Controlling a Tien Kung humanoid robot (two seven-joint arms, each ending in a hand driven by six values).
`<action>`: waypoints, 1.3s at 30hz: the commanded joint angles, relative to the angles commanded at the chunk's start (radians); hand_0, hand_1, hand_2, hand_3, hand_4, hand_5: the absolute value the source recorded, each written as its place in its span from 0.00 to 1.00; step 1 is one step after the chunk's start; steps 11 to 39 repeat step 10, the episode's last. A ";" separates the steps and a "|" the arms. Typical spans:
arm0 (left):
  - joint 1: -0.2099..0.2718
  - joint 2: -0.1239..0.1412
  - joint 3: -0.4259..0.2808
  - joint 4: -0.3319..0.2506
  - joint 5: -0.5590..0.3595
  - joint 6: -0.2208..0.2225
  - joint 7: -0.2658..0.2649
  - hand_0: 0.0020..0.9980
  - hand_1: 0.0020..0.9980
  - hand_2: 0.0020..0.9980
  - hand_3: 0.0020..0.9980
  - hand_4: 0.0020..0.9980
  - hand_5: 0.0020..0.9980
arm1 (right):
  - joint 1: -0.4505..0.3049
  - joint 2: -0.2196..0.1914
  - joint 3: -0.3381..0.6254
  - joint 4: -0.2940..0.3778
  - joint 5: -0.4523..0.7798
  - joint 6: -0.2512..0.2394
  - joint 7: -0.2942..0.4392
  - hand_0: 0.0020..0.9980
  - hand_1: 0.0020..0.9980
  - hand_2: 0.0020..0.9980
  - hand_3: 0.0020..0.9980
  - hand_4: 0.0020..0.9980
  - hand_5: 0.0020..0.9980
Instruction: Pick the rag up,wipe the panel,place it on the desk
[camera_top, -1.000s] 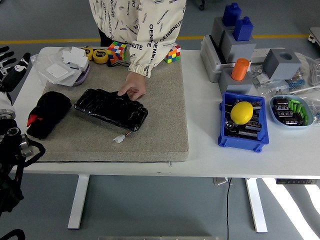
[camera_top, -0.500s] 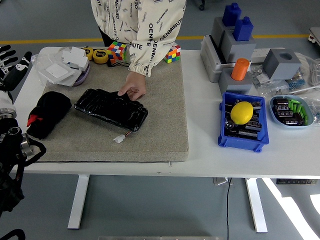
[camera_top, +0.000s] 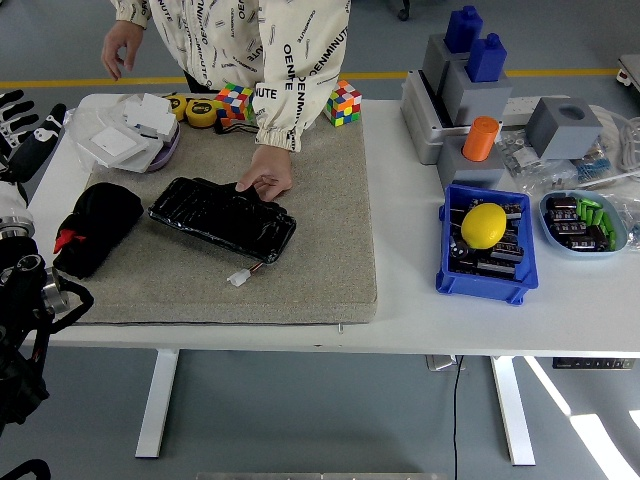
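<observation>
The black rag (camera_top: 95, 228), bunched up with a red tag, lies on the left end of the grey felt mat (camera_top: 320, 270). Right of it lies the glossy black panel (camera_top: 222, 217), with a short wire and white plug at its near side. A person's hand (camera_top: 265, 180) rests on the panel's far edge. My left hand (camera_top: 22, 125) hovers at the picture's left edge, beyond and left of the rag, apart from it, fingers spread and holding nothing. My left arm (camera_top: 25, 300) shows at the lower left. No right arm shows.
White boxes (camera_top: 130, 140) on a purple dish, tape rolls (camera_top: 200, 110) and two colour cubes (camera_top: 235, 100) stand along the mat's far edge. A blue bin (camera_top: 485, 255) with a yellow ball, grey and blue blocks (camera_top: 470, 70) and a parts tray (camera_top: 585, 220) fill the right side.
The person has leaned to the left and their other hand has come into view, raised at the top left. The hand on the panel, the rag and my left hand have stayed put.
</observation>
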 joint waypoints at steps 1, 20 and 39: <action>0.000 0.000 0.000 0.000 0.000 0.000 0.000 0.49 0.60 0.62 0.64 0.97 0.26 | 0.000 0.000 0.000 0.000 0.001 0.000 0.000 0.52 0.55 0.49 0.52 0.85 0.35; 0.004 -0.003 0.006 0.006 0.002 -0.002 0.002 0.49 0.60 0.62 0.64 0.97 0.26 | -0.013 0.008 0.012 0.002 -0.005 0.000 0.000 0.52 0.55 0.49 0.52 0.85 0.35; 0.004 -0.003 0.006 0.006 0.002 -0.002 0.002 0.49 0.60 0.62 0.64 0.97 0.26 | -0.013 0.008 0.012 0.002 -0.005 0.000 0.000 0.52 0.55 0.49 0.52 0.85 0.35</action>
